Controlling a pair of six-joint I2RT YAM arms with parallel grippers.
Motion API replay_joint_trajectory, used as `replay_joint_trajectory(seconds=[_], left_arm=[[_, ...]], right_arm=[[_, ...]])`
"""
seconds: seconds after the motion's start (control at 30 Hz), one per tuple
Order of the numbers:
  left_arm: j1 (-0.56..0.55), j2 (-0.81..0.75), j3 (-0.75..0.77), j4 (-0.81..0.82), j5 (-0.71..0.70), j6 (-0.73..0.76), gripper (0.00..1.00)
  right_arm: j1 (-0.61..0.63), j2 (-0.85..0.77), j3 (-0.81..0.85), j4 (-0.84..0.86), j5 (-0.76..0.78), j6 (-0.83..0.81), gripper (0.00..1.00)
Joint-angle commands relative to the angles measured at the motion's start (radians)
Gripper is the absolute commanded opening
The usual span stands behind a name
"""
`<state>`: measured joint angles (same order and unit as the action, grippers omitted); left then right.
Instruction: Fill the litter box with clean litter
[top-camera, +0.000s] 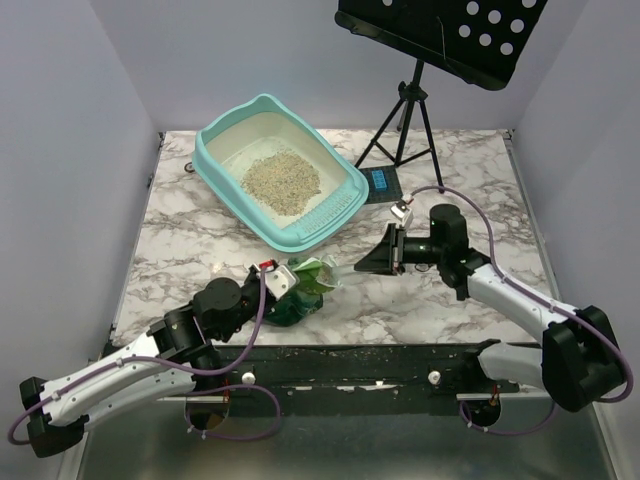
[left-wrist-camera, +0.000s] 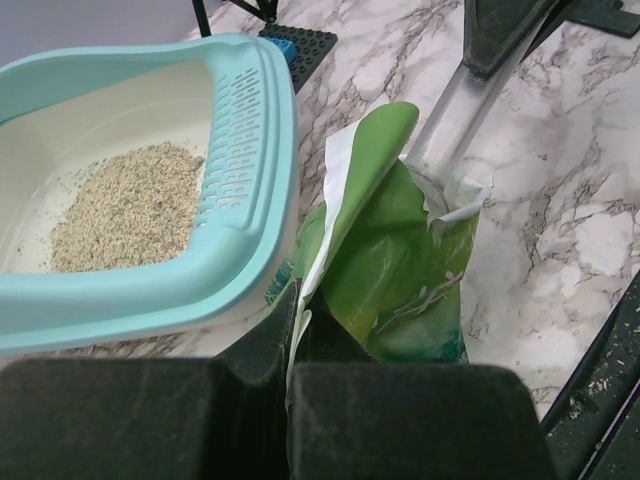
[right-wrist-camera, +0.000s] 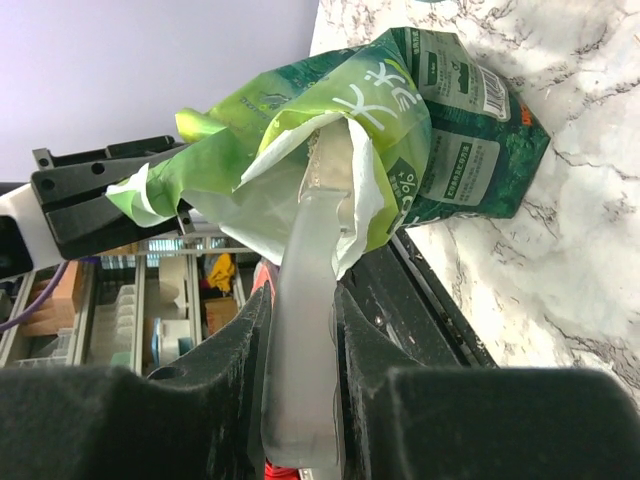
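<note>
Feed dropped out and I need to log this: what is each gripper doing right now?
Left gripper: closed, pinching the green bag by its edge.
Right gripper: closed on a translucent handle that reaches into the bag.

Bright, even light from above. Soft shadows on counter (top-camera: 180, 250) beside litter box (top-camera: 332, 212). Top view sharp. Wrist views: bottom foreground dark, blurred; slight sheen on green bag (right-wrist-camera: 400, 90).

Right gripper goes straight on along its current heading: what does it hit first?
The green bag. The right gripper points at its open mouth, and the tip of the clear scoop it holds is inside. Behind the bag is the left gripper, shut on the bag's edge; depth there is unclear.
</note>
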<state>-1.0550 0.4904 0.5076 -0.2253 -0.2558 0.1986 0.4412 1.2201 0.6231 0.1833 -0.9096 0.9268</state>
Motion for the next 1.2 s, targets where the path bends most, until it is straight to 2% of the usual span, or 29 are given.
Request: replay_joint_trajectory(seconds=[0.0,0.37,0.7,1.17], left_arm=[[-0.003,-0.007,-0.035,0.023,0.069,0.010,0.00],[-0.003,0.079,-0.043,0.069,0.076,0.009,0.00],[-0.016,0.204,0.000,0.087,0.066,-0.004,0.00],[-0.023,0.112,-0.060,0.135,0.056,-0.004,0.00]], right_arm=[[-0.065,-0.062,-0.045,0.073,-0.075,0.021,0.01],[-0.177,-0.157,-0.114,0.071,-0.140,0.037,0.01],[-0.182,-0.172,-0.049,-0.090,-0.126,-0.051,0.01],[-0.274,-0.281,-0.177,-0.090,-0.160,-0.023,0.01]])
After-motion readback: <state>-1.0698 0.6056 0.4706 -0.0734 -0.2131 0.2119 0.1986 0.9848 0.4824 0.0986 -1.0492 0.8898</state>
